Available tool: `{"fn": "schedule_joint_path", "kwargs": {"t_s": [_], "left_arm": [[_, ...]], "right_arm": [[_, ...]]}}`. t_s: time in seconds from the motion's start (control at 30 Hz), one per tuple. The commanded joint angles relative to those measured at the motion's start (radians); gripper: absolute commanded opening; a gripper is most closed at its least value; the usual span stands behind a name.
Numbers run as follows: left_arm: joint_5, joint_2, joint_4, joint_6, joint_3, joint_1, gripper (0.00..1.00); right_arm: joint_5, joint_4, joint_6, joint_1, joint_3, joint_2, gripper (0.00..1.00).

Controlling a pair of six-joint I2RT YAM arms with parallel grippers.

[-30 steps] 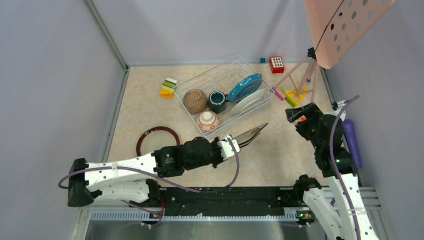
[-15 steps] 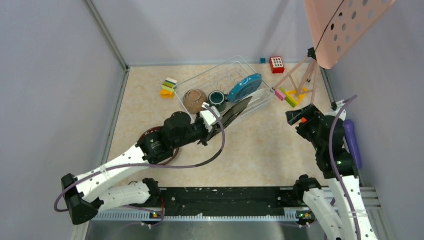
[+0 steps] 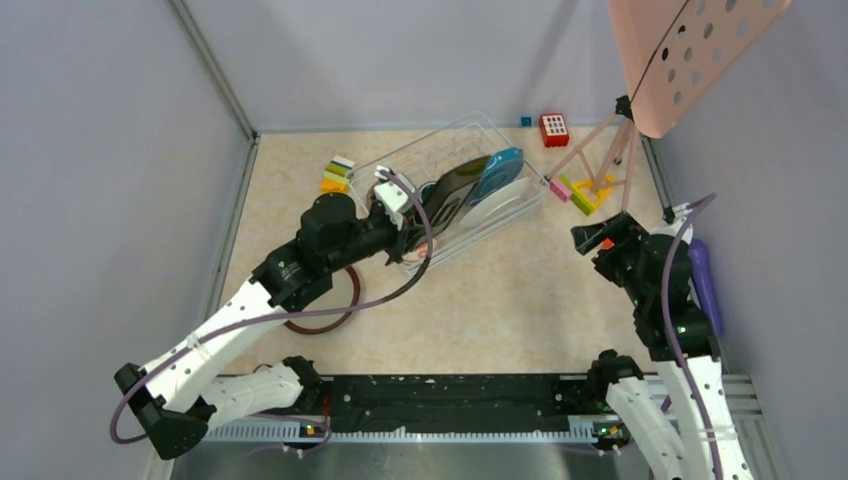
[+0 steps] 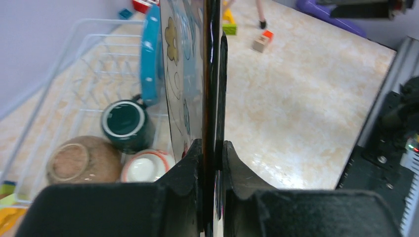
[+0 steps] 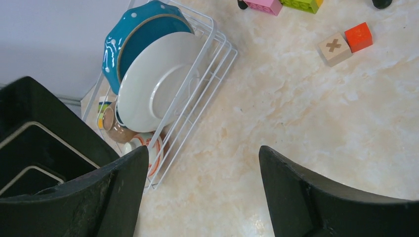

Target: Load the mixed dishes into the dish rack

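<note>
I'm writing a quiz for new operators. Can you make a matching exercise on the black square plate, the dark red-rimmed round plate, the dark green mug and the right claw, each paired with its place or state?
1. black square plate
2. dark red-rimmed round plate
3. dark green mug
4. right claw

A. open, holding nothing
B. lying on the table, outside the rack
C. gripped edge-on by the left claw
D. sitting inside the dish rack

Pairs: 1-C, 2-B, 3-D, 4-A

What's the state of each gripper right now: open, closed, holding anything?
Left gripper: closed on the black square plate, which it holds on edge.
Right gripper: open, holding nothing.
</note>
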Motion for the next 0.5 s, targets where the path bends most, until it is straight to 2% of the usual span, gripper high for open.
{"fn": "schedule_joint_path", "kwargs": {"t_s": [0.0, 0.1, 0.2, 0.47], "left_arm": [[-0.122, -0.036, 0.224, 0.087, 0.224, 0.06, 0.0], [-0.156, 0.069, 0.088, 0.111, 0.378, 0.076, 0.0], [-0.16, 0.151, 0.035, 0.153, 0.481, 0.099, 0.0], [0.086, 0.374, -0.019, 0.161, 0.7, 0.24, 0.0]], "right_arm": [[-0.037, 0.022, 0.003, 0.002, 0.064, 0.033, 0.8], [-0.055, 0.02, 0.003, 0.001, 0.077, 0.056, 0.8], [-0.059, 0.019, 0.002, 0.002, 0.086, 0.068, 0.8], [-0.084, 0.019, 0.02, 0.001, 0.092, 0.081, 0.8]]}}
